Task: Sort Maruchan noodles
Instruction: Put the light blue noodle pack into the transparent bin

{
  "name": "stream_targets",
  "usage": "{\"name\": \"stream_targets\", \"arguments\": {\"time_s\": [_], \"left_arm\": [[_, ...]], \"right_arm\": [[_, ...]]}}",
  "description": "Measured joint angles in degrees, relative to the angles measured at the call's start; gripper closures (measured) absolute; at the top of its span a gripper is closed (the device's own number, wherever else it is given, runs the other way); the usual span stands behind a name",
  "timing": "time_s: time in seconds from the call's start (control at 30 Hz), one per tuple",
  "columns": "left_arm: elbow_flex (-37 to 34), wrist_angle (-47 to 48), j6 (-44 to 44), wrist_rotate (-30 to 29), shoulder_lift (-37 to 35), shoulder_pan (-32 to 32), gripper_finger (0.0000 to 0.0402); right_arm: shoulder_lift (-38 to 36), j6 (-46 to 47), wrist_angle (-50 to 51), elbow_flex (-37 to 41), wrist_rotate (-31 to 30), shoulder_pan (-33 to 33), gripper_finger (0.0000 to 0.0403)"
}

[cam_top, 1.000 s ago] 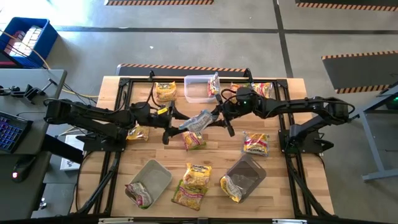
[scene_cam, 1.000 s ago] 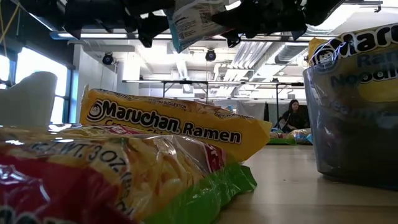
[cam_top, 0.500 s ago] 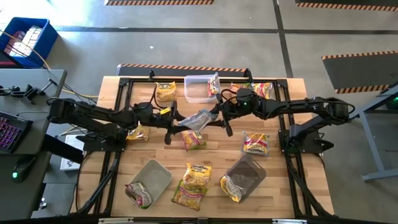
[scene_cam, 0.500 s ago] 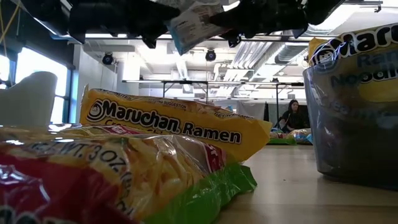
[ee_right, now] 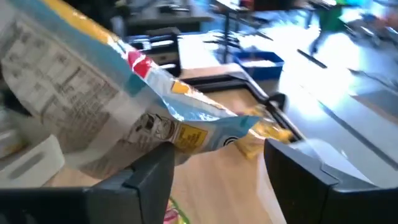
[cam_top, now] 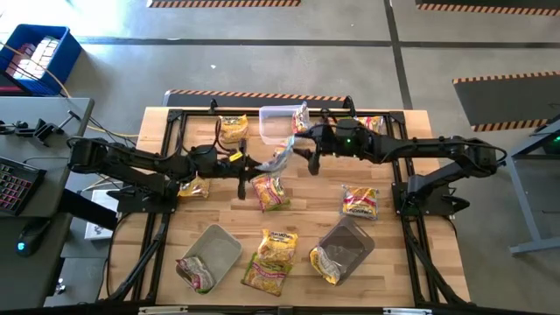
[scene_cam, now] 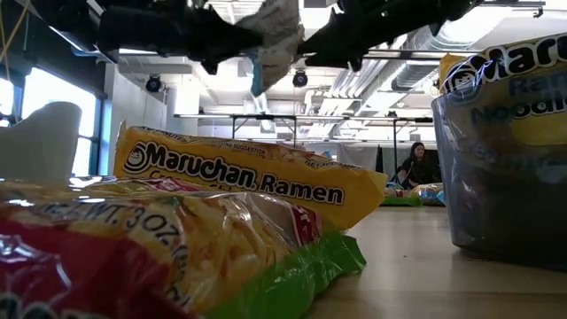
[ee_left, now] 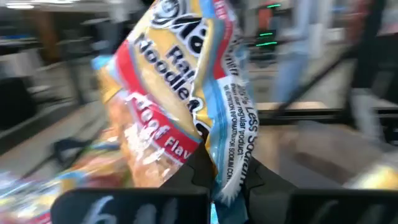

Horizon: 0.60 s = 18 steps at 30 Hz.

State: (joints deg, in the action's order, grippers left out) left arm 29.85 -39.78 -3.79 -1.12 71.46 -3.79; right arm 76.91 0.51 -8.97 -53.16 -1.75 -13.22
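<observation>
Packet [cam_top: 278, 161] up in the air, centre of the high view, above the bench [cam_top: 402, 262]! Left tool [cam_top: 256, 166] is clamped on its lower edge; right tool [cam_top: 300, 150] sits alongside, fingers spread apart. My advice: hold level, release over the matching tub [cam_top: 278, 123] only.
</observation>
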Motion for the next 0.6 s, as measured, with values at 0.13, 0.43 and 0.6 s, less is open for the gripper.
{"name": "stream_targets", "arguments": {"time_s": [0.13,0.43,0.6], "left_arm": [[0.0,0.17,0.02,-12.83,0.0,0.23,0.04],[0.72,0.04,0.1,-31.41,5.4,0.26,0.0401],[4.24,-0.24,1.0,-37.36,12.03,0.68,0.0401]], "right_arm": [[-0.4,7.94,3.47,-2.86,-0.91,-0.97,0.0171],[-0.42,22.92,4.41,-4.94,-6.76,-1.2,0.0171],[-0.04,29.75,6.46,-4.97,-8.96,-1.15,0.0171]]}}
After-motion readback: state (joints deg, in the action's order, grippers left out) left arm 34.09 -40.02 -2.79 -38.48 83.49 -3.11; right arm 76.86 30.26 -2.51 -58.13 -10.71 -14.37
